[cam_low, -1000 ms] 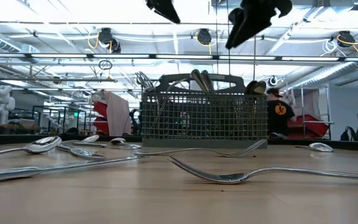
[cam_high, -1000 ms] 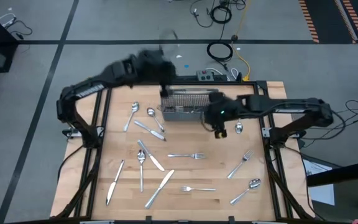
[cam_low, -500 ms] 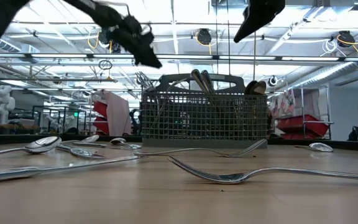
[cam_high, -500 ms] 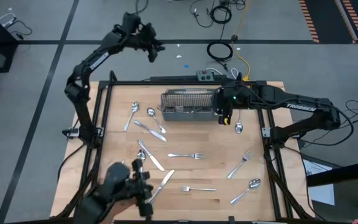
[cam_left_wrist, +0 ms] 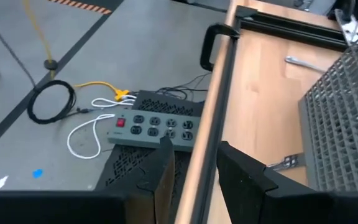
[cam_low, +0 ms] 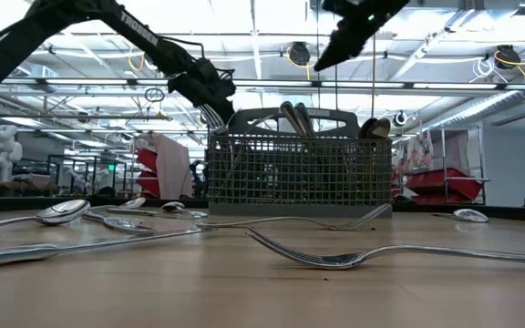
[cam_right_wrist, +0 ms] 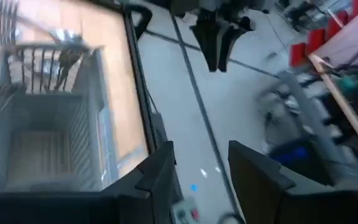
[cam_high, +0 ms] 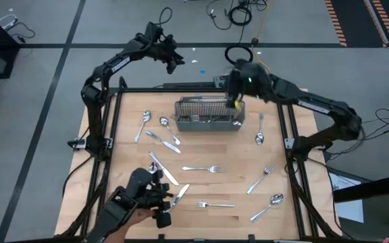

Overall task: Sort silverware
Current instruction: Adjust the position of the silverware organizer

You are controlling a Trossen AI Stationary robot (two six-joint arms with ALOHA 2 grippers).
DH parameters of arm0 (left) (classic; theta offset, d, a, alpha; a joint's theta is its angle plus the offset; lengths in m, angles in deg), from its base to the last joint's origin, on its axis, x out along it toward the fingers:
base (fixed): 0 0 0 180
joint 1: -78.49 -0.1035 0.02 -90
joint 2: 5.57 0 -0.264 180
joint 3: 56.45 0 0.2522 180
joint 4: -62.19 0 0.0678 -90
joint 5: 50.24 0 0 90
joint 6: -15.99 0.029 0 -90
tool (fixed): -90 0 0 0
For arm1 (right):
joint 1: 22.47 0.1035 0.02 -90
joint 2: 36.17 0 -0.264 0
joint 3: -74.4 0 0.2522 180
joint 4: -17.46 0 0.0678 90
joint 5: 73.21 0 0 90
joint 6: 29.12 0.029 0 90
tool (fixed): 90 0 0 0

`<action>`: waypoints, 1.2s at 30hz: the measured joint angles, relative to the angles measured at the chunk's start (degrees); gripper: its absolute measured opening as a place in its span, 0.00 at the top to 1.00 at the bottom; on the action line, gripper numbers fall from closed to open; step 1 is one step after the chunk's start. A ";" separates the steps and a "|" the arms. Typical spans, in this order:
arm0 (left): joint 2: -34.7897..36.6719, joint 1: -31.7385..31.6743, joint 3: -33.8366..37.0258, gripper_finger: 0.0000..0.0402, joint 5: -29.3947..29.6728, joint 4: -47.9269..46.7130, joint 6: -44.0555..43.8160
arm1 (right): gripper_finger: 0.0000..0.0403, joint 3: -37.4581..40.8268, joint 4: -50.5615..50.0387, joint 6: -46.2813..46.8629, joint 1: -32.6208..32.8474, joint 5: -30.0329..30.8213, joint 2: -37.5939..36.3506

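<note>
Left gripper [cam_high: 173, 62] sits upper left of the high view, off the table, fingers parted, empty. Right gripper [cam_high: 234, 101] hovers above the basket [cam_high: 206, 111] at top centre, parted, empty. Silverware [cam_high: 201, 169] lies scattered mid-table, some standing in the basket.

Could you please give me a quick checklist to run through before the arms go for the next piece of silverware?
1. Left gripper empty: ok. Fingers apart, nothing between; it hangs past the table's far edge, left of the power strip.
2. Right gripper empty: ok. Fingers apart, above the basket's right end.
3. Basket upright: ok. Handles stick up out of it.
4. Table cleared of silverware: not ok. Forks, spoons and knives lie loose on the wood.
5. Near-left pieces reachable: cannot tell. A dark shape covers them in the high view.
</note>
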State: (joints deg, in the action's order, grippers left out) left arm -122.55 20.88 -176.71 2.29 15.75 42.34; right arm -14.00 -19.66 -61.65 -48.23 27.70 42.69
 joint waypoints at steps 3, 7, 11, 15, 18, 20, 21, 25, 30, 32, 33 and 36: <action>0.81 -0.78 0.00 0.69 -0.44 -0.20 -0.08 | 0.63 -4.15 -3.93 0.30 -3.39 -8.77 6.27; 1.69 -1.33 0.00 0.69 -1.45 -1.22 -0.10 | 0.61 -10.56 -13.51 -2.54 -5.44 -16.19 14.53; 2.00 -1.90 0.00 0.69 -1.46 -1.47 -0.49 | 0.60 -17.57 -21.31 -4.23 -6.29 -17.55 19.53; 2.08 -1.94 0.00 0.69 -1.44 -1.49 -0.47 | 0.59 -22.52 -27.24 -4.57 -7.17 -20.38 22.50; 2.09 -1.87 0.00 0.69 -1.46 -1.45 -0.50 | 0.59 -24.08 -29.68 -4.15 -7.38 -22.34 22.76; 2.07 -1.90 0.00 0.69 -1.43 -1.45 -0.50 | 0.59 -24.18 -30.33 -4.46 -7.63 -22.94 22.72; 2.08 -1.90 0.00 0.69 -1.42 -1.45 -0.50 | 0.59 -24.16 -30.87 -4.48 -7.63 -23.18 22.95; 2.08 -1.92 0.00 0.69 -1.41 -1.26 -0.47 | 0.60 -24.16 -32.89 -4.59 -7.67 -24.56 24.51; 2.09 -1.90 0.00 0.69 -1.22 -1.27 -0.47 | 0.64 -24.07 -32.96 -5.97 -7.65 -22.83 27.73; 2.08 -1.90 0.00 0.69 -1.18 -1.25 -0.47 | 0.75 -24.07 -32.55 -6.79 -7.63 -22.57 28.16; 2.07 -1.90 0.00 0.69 -1.14 -1.24 -0.47 | 0.83 -24.07 -32.69 -7.34 -7.61 -22.81 28.18; 2.09 -1.90 0.00 0.69 -0.57 -1.25 -0.47 | 0.97 -24.07 -33.02 -8.42 -7.52 -22.86 28.07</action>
State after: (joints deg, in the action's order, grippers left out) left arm -120.46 18.99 -176.71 1.72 14.50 41.86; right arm -38.08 -52.68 -70.07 -55.75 4.83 70.76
